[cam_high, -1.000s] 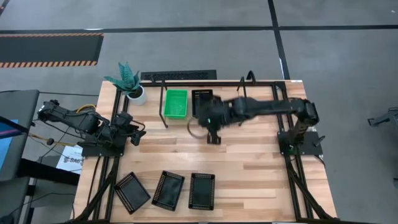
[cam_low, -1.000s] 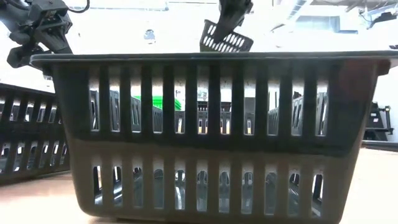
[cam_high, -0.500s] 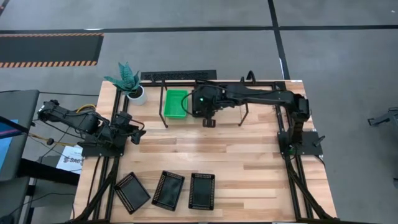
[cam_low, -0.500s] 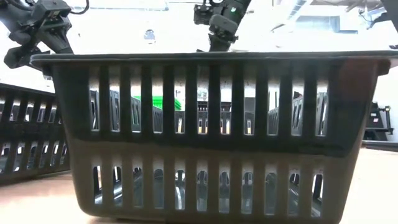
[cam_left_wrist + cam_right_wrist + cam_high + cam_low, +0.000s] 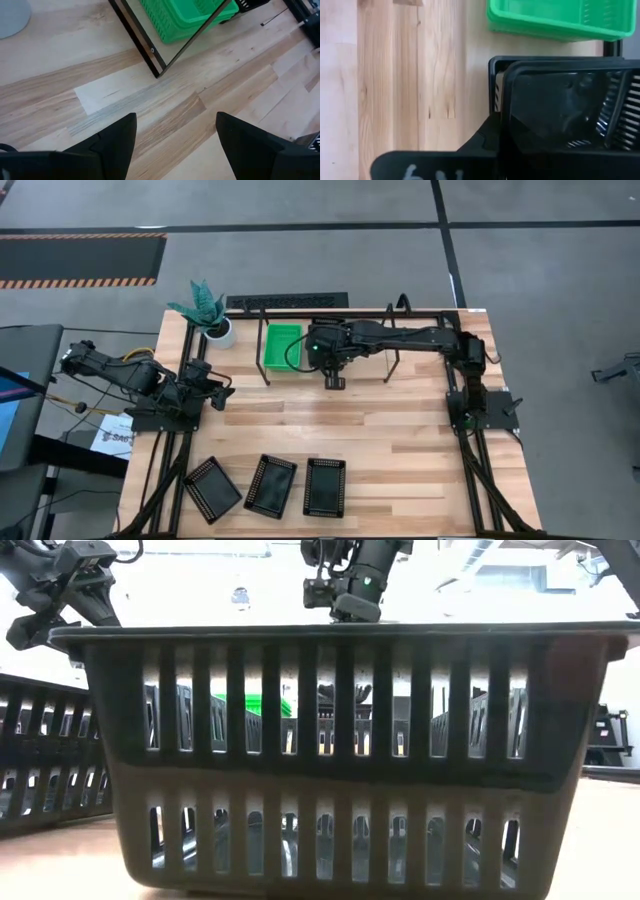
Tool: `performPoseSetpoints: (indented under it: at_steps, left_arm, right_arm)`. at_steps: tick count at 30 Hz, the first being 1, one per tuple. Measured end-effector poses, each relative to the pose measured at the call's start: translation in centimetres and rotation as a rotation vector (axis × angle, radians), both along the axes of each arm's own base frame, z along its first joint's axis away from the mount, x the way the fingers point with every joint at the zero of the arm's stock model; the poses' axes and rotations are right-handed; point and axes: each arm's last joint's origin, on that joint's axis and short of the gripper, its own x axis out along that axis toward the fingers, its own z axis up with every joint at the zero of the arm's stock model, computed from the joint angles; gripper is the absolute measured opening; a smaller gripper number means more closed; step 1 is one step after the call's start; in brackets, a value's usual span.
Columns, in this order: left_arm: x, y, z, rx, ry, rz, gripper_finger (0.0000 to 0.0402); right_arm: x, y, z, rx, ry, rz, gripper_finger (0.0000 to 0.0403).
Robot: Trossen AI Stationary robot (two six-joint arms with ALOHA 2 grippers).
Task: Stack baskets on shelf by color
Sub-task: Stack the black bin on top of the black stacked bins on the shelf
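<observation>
A bright green basket (image 5: 283,345) sits on the shelf (image 5: 266,360), a low rack of black tubing. My right gripper (image 5: 326,352) reaches over the shelf just right of it, shut on a black basket (image 5: 560,100) that is lowered into another black basket (image 5: 492,62) below it. The arm hides both in the high view. Three more black baskets (image 5: 270,485) lie flat along the table's near edge. My left gripper (image 5: 175,145) is open and waits above the bare table at its left side, near the shelf's left leg (image 5: 145,42). My right gripper holds the black basket by its end wall (image 5: 520,75), coming from above with the fingers pointing down. One finger (image 5: 485,137) shows outside the wall; the other shows dark against the inside of the basket. The basket sits level inside the rim of the black basket under it, beside the green basket (image 5: 555,20).
A potted plant (image 5: 205,315) stands at the far left corner next to the shelf. In the low view one near black basket (image 5: 330,760) fills the picture and hides most of the shelf. Bare wood lies between the shelf and the near row of baskets.
My right arm has swung toward the table's far edge over the shelf and gone down. The black basket, a second ago raised and tilted in the air, has come down level onto the black basket beside the green one.
</observation>
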Motion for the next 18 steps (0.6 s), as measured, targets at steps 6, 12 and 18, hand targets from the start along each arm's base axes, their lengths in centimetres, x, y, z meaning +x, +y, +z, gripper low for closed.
performPoseSetpoints:
  at_steps: [6,12,18]
  left_arm:
    - [0.0,0.0,0.0,0.002,0.0,0.001,0.0261]
    - [0.0,0.0,0.0,0.002,-0.001,0.001,0.0261]
    - [0.0,0.0,0.0,0.002,-0.001,0.001,0.0261]
  right_arm:
    - [0.0,0.0,0.0,0.0,-0.003,-0.001,0.0031]
    - [0.2,-0.4,0.1,-0.019,-0.024,-0.017,0.0043]
    - [0.0,-1.4,0.1,-0.022,-0.026,-0.043,0.0066]
